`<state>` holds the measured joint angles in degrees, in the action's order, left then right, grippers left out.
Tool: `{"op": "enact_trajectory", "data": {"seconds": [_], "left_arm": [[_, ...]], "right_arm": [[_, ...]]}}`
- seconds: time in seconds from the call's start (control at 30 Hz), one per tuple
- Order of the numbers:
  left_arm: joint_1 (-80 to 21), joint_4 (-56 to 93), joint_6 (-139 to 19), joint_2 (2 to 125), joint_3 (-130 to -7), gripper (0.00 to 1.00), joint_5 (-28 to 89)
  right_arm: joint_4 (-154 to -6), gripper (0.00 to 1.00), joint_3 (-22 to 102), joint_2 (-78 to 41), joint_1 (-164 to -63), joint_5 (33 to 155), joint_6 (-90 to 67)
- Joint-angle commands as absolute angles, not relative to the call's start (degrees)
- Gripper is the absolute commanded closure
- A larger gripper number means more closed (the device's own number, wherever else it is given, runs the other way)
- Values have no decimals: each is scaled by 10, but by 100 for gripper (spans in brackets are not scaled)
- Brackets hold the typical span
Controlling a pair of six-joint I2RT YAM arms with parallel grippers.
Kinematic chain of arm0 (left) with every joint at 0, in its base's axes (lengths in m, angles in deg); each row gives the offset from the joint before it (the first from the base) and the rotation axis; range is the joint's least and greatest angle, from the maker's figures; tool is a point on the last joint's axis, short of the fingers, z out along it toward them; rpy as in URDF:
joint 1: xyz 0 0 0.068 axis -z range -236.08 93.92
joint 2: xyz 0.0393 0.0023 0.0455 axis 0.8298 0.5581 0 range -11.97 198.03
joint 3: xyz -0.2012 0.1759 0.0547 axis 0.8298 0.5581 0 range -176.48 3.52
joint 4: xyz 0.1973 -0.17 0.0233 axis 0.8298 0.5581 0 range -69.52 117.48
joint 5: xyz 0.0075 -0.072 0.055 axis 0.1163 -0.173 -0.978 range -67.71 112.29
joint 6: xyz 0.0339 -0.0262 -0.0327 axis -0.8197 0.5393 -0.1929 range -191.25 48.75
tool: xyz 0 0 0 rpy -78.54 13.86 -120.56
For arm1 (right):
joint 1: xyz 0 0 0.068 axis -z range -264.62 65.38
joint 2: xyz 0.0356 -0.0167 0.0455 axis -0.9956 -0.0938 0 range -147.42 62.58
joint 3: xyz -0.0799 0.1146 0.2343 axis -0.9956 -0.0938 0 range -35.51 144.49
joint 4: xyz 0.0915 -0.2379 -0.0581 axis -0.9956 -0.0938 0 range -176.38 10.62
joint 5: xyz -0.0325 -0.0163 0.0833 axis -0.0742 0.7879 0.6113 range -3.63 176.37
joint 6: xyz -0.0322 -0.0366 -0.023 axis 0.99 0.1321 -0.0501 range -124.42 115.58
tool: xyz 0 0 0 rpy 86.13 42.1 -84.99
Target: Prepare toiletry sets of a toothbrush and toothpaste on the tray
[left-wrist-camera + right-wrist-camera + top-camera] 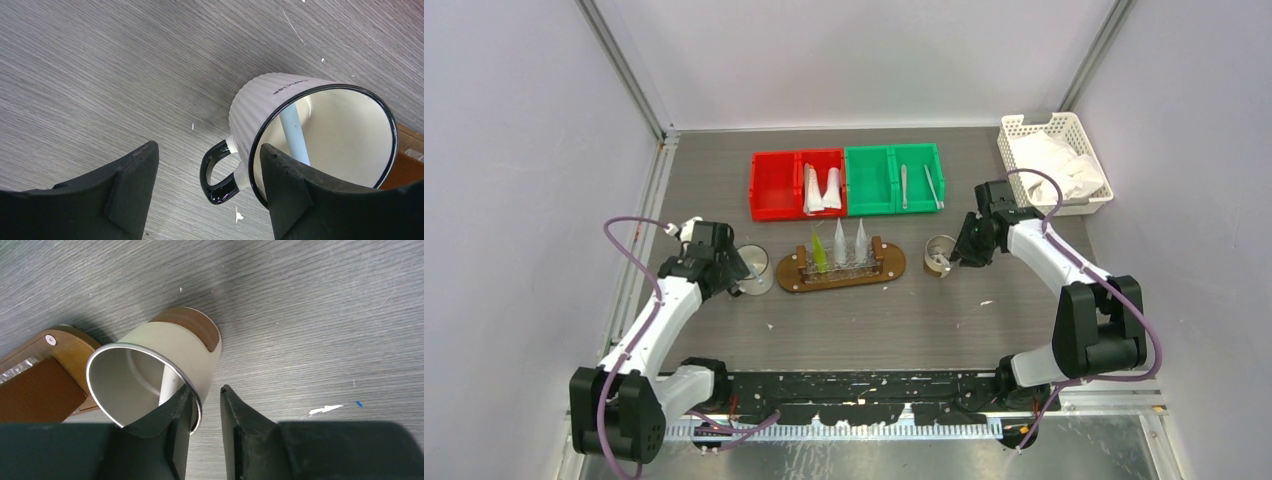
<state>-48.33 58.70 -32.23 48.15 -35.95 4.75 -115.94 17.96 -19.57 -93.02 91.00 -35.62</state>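
A wooden tray (889, 268) in the middle holds three upright tubes: one yellow-green (820, 251) and two whitish (841, 243). A white mug (260, 100) stands left of the tray with a pale toothbrush (295, 135) in it. My left gripper (207, 147) is open, with the mug's black handle (220, 175) between its fingers, untouched. A beige cup (175, 345) stands right of the tray with a white toothbrush (170, 382) in it. My right gripper (205, 390) is open by a narrow gap at the cup's near rim and holds nothing.
Behind the tray are two red bins (772, 187), one with whitish tubes (822, 188), and two green bins (869, 180), one with two toothbrushes (904, 186). A white basket (1024, 128) with cloth stands at the back right. Metal rails line the walls.
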Motion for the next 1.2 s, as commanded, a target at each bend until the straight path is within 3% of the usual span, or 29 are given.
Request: {"op": "enact_trajectory", "data": {"seconds": [0.0, 0.13, 0.27, 0.33, 0.4, 0.53, 0.87, 1.17], "left_arm": [[-486, 565, -319, 480, -351, 27, 43], [-487, 554, -320, 484, -347, 41, 41], [-487, 539, -323, 505, -348, 62, 42], [-487, 533, -327, 520, -353, 82, 47], [-486, 526, -331, 532, -357, 94, 53], [-487, 520, -337, 544, -362, 99, 59], [-486, 560, -356, 525, -398, 99, 74], [-485, 651, -367, 493, -484, 99, 118]], "right_arm": [[-1153, 70, 206, -200, -952, 883, -363], [-1157, 83, 220, -206, -972, 867, -367], [-1162, 99, 230, -209, -983, 866, -366], [-1165, 99, 233, -208, -986, 866, -366], [-1167, 99, 234, -204, -988, 866, -365], [-1172, 99, 237, -198, -990, 866, -362], [-1181, 99, 245, -189, -990, 856, -357], [-1258, 99, 324, -171, -1015, 856, -337]]}}
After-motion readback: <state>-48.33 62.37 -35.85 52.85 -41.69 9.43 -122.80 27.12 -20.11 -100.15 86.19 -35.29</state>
